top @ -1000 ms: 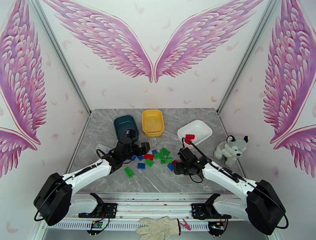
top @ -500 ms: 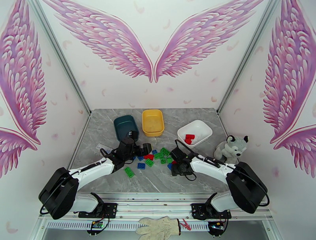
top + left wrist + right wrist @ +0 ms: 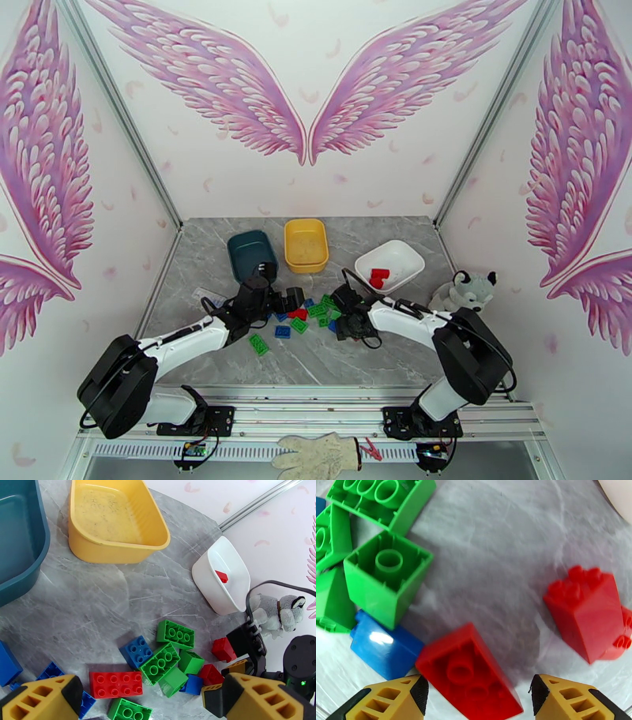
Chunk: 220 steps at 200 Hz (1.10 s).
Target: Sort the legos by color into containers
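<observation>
The legos [image 3: 310, 314] lie in a loose red, green and blue pile at mid-table. My left gripper [image 3: 291, 299] hangs open at the pile's left edge. In its wrist view, the left gripper [image 3: 144, 703] stands over a long red brick [image 3: 115, 684], with green bricks [image 3: 159, 663] beyond. My right gripper [image 3: 341, 306] is at the pile's right side. In the right wrist view the right gripper [image 3: 478, 701] is open, a red brick [image 3: 470, 675] lying between its fingertips and another red brick [image 3: 588, 614] to the right. The teal container [image 3: 253, 254], yellow container [image 3: 306, 243] and white container [image 3: 389, 264] stand behind; the white one holds red bricks [image 3: 380, 276].
A plush husky [image 3: 464, 292] sits at the table's right edge behind the right arm. A small clear plastic piece [image 3: 204, 296] lies left of the left arm. A glove [image 3: 316, 456] rests on the rail in front of the arm bases.
The right arm has swung left and forward into the pile, its jaws widening. The left gripper has edged slightly toward the pile and stays open.
</observation>
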### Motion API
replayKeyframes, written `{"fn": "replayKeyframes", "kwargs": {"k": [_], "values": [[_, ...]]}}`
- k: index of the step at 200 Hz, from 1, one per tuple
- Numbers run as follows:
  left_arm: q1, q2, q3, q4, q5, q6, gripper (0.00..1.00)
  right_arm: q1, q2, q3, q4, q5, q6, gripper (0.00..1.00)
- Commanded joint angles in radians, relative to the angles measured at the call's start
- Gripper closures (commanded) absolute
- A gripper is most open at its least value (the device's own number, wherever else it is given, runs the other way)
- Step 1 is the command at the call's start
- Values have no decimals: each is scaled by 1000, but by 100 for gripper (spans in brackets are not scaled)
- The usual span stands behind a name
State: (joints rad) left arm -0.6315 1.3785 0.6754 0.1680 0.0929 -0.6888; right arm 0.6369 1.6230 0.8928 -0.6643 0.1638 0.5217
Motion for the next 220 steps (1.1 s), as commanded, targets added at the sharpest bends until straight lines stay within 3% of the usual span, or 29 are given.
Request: {"fn": "replayKeyframes", "kwargs": {"k": [1, 51, 105, 158, 220], "values": [[-7, -9, -9, 8, 13, 2, 1, -8, 28, 24, 26, -34, -12, 30], [-33, 14, 9, 9, 20, 16, 1, -11, 9, 0, 70, -153, 18, 45], [-119, 90, 76, -5, 25, 59, 1, -36, -52, -5, 62, -177, 23, 66], [-152, 116, 90, 22, 45, 71, 1, -108, -135, 21, 28, -186, 8, 68], [-212, 81, 112, 4, 29, 152, 1, -361, -187, 141, 60, -225, 11, 67]]}}
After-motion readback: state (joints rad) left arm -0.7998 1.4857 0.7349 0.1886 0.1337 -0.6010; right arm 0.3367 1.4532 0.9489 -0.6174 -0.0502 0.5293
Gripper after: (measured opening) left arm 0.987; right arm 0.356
